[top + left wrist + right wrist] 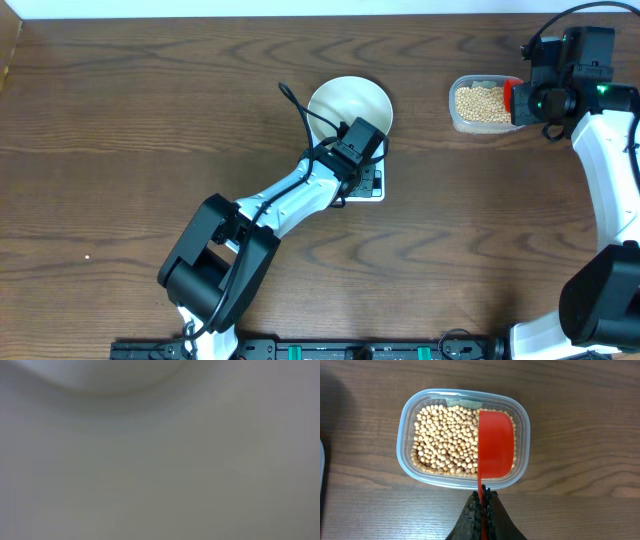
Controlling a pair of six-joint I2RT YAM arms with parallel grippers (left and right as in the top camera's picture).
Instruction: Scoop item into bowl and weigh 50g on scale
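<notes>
Bowl (345, 100) is sitting on the white scale (374, 187) left of centre. The left gripper (362, 140) is shut at the scale's front panel, though whether the fingers are touching that panel is not showing. Further right, tan beans (445, 440) are lying in a clear tub (404, 445), and the right gripper (482, 496) is clenching the handle of a red scoop (495, 445) over them.

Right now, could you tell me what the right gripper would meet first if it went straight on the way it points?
Probably the clear tub's near rim, then the beans, though depth is unclear; the right gripper holds a red scoop.
</notes>
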